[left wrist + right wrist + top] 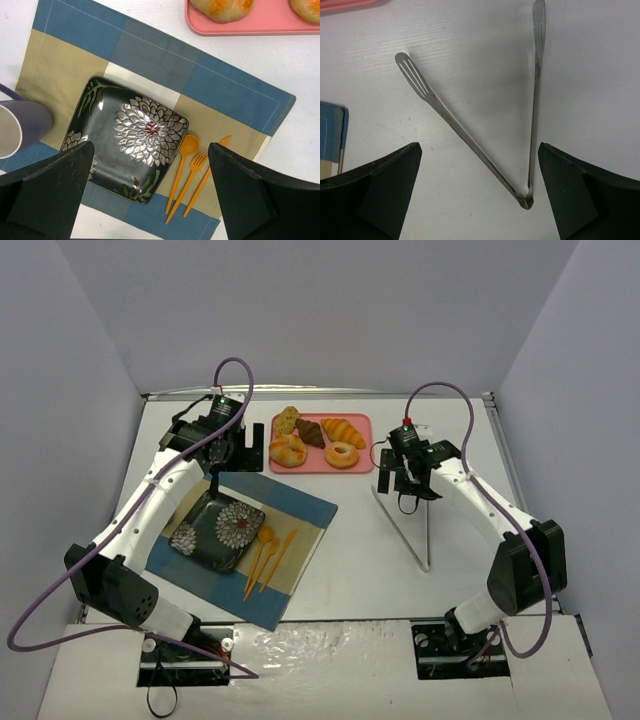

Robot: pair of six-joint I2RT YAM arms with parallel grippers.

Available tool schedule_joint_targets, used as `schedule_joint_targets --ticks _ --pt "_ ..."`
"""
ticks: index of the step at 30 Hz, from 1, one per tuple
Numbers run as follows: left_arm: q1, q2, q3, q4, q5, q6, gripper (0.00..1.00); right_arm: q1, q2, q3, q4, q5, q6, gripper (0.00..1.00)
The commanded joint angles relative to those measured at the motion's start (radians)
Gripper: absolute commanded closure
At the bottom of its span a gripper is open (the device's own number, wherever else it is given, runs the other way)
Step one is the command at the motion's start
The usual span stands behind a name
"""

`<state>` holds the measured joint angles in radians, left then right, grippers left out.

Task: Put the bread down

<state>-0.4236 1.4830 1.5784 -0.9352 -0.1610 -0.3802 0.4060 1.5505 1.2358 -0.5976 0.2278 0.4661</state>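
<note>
Starting state of the task, seen from above and from both wrists. The bread (310, 432), a dark brown wedge, lies on the pink tray (362, 466) at the far side of the tabletop (460, 570), between a croissant (343, 430) and other pastries; nothing grips or touches it. The left tool (151, 147) hangs above the flowered black plate (135, 140) with its jaws wide apart and nothing between them. The right tool (480, 147), equally wide and empty, hangs over the metal tongs (536, 100), which lie spread in a V on the bare tabletop, apart from both fingers. The plate, set on a blue and tan placemat (235, 95) beside orange cutlery (192, 175), carries no food. Judged from this layout, no step is complete: the bread is not yet lifted, and the whole transfer remains, presumably to the plate and possibly by way of the tongs.
</note>
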Motion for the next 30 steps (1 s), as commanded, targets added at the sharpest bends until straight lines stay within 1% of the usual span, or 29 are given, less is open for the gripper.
schedule_joint_targets --ticks 1,5,7,10,14,16,22,26,30 --pt "0.000 -0.024 0.029 0.049 0.031 0.000 0.03 0.011 -0.147 -0.040 -0.041 0.010 -0.068 0.00" --pt "0.001 -0.019 0.026 0.052 0.049 0.005 0.03 0.016 -0.175 -0.083 -0.054 -0.055 -0.139 0.00" --pt "0.002 -0.023 0.026 0.055 0.054 0.006 0.03 0.021 -0.188 -0.093 -0.056 -0.059 -0.180 0.00" --pt "0.001 -0.023 0.025 0.050 0.059 0.009 0.03 0.032 -0.191 -0.104 -0.046 -0.064 -0.193 0.00" --pt "0.000 -0.030 0.022 0.042 0.060 0.013 0.03 0.043 -0.191 -0.133 -0.026 -0.066 -0.152 0.00" --pt "0.000 -0.042 0.016 0.042 0.060 0.014 0.03 0.043 -0.220 -0.176 0.010 -0.074 -0.131 0.00" --pt "0.000 -0.066 0.005 0.028 0.064 0.017 0.03 0.055 -0.228 -0.260 0.071 -0.014 -0.081 0.00" --pt "0.000 -0.077 0.009 0.016 0.060 0.022 0.03 0.066 -0.211 -0.257 0.078 0.005 -0.057 0.00" --pt "0.001 -0.087 0.012 0.009 0.062 0.021 0.03 0.095 -0.172 -0.281 0.110 0.011 0.002 0.00"
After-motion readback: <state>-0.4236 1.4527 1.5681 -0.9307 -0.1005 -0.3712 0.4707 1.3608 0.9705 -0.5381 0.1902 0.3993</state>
